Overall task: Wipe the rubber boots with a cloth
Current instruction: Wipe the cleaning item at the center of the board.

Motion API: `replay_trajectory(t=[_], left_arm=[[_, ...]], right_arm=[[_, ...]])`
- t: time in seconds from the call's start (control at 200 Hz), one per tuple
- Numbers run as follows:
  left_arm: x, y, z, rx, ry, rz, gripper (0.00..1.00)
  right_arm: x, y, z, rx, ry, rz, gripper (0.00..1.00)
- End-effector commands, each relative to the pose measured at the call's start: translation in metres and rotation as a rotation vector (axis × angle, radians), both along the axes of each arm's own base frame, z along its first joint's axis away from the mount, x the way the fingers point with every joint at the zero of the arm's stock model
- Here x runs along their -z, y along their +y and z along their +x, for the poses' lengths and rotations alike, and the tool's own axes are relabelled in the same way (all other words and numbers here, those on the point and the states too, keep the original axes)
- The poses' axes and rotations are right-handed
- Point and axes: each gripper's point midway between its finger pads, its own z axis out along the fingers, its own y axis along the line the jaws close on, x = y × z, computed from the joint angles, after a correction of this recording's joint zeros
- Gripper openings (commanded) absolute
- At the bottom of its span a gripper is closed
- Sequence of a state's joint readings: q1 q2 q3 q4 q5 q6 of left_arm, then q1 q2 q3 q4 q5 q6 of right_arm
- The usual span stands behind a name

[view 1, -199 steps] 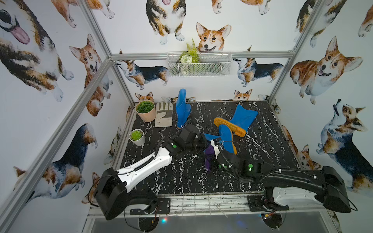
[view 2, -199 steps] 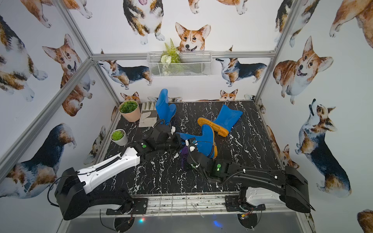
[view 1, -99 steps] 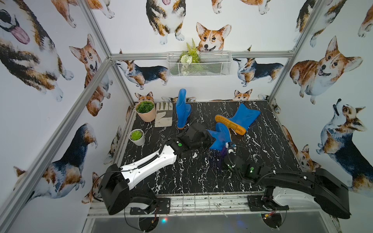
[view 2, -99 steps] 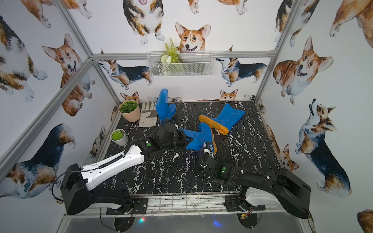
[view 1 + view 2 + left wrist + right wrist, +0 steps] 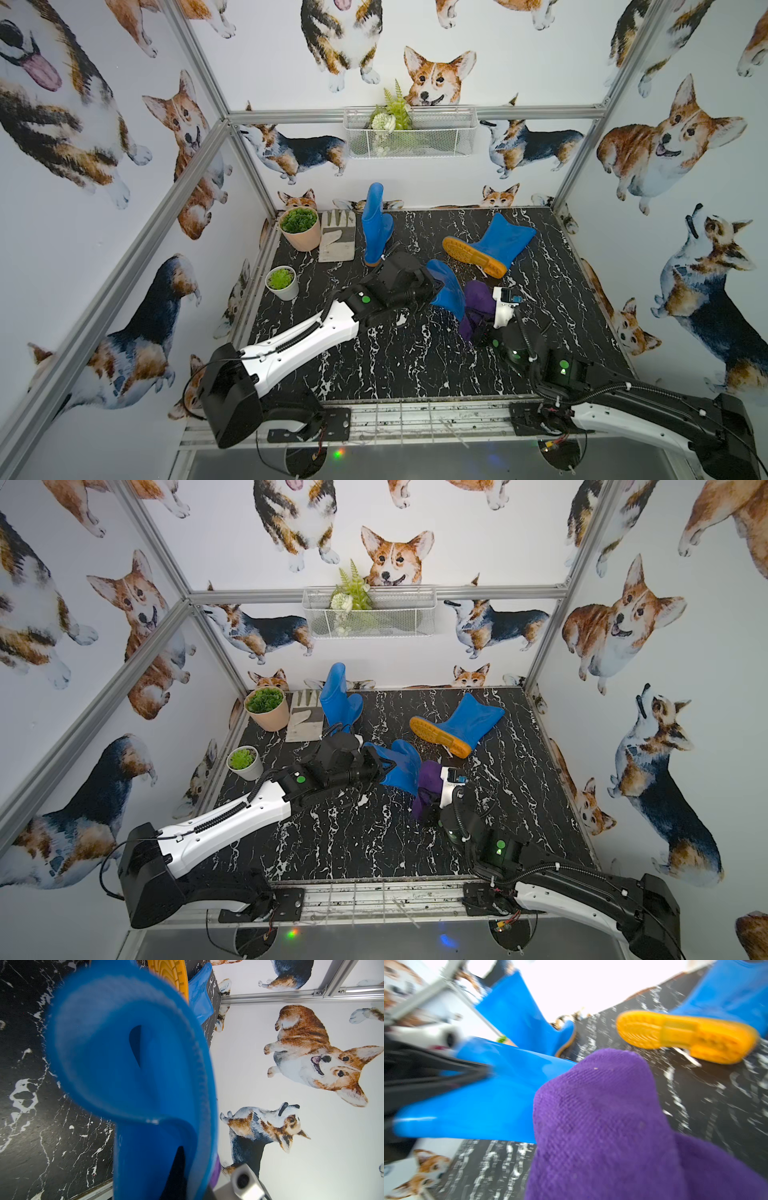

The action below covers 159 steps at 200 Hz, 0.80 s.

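Around surface (image 5: 415,365) centre, left pincer (image 5: 432,286) pinches shaft rim of held boot (image 5: 449,291), tilted toe-down; right pincer (image 5: 482,330) clamped on cloth (image 5: 478,299), tips hidden in folds; within last second cloth swept from left of boot to its right, orange sole turned out of sight; reads as one stroke finished; upright boot (image 5: 376,224) by rear left corner and toppled boot (image 5: 494,245) toward rear right sit well apart from cloth; right wrist view alone shows cloth touching shaft; left wrist view alone shows boot mouth squeezed into fold
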<state>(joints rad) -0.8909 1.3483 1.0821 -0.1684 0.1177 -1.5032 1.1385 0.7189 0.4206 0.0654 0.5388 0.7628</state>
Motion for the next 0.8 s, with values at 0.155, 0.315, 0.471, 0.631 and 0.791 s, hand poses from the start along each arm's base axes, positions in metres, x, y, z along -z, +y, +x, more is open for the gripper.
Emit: replay_trajectory(t=[0.155,0.315,0.471,0.631,0.791], left_arm=[[-0.016,-0.006,0.007,-0.023,-0.025,-0.058,0.0],[-0.018,-0.002,0.006,-0.036,-0.025,-0.067,0.0],[-0.023,0.0,0.004,-0.046,-0.028,-0.105,0.0],[-0.021,-0.009,0.006,-0.036,-0.01,-0.167,0.0],[-0.018,-0.004,0.004,-0.033,-0.009,-0.172,0.0]], right_arm=[[-0.061,0.071,0.001,-0.121,-0.181,0.18,0.0],[-0.004,0.07,0.024,0.018,-0.126,0.029,0.0],[0.075,0.023,0.041,0.165,0.045,-0.007,0.0],[0.13,-0.005,0.044,0.241,0.145,-0.084,0.0],[0.07,0.024,0.033,0.119,0.049,-0.133,0.0]])
